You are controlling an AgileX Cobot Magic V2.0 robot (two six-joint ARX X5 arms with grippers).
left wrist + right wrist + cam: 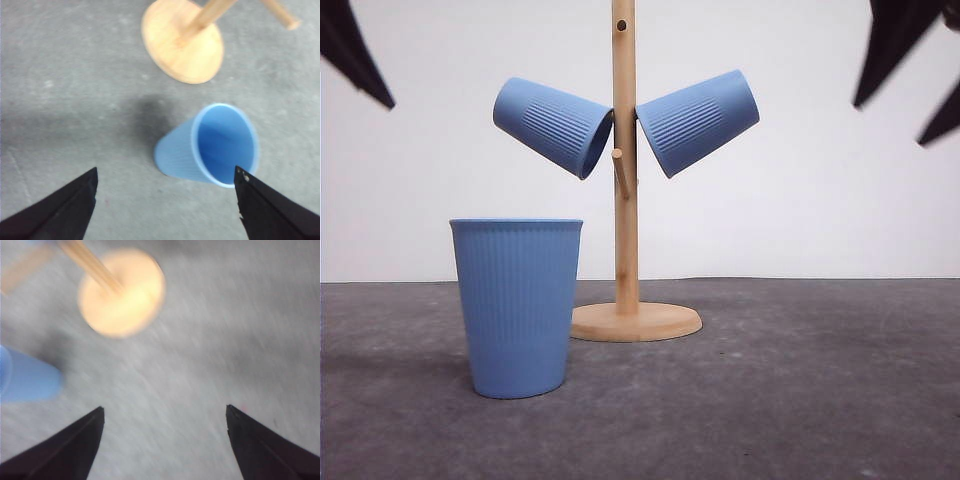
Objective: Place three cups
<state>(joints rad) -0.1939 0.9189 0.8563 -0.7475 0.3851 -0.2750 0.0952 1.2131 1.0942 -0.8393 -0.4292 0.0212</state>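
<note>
Two light-blue ribbed cups hang mouth-inward on the wooden stand's pegs, one to the left [552,125] and one to the right [698,120] of the pole. The third cup [517,305] stands upright on the table, left of and in front of the stand's base; it also appears in the left wrist view [215,145] and at the edge of the blurred right wrist view [25,377]. My left gripper [165,175] hangs open and empty above this cup, apart from it. My right gripper [164,409] is open and empty high over the table, at the upper right [890,124].
The wooden stand [625,150] rises from a round base [636,322] [182,40] [121,292] mid-table, with a bare peg [620,172] facing forward. Grey tabletop [800,380] stretches to the right and front. A white wall stands behind.
</note>
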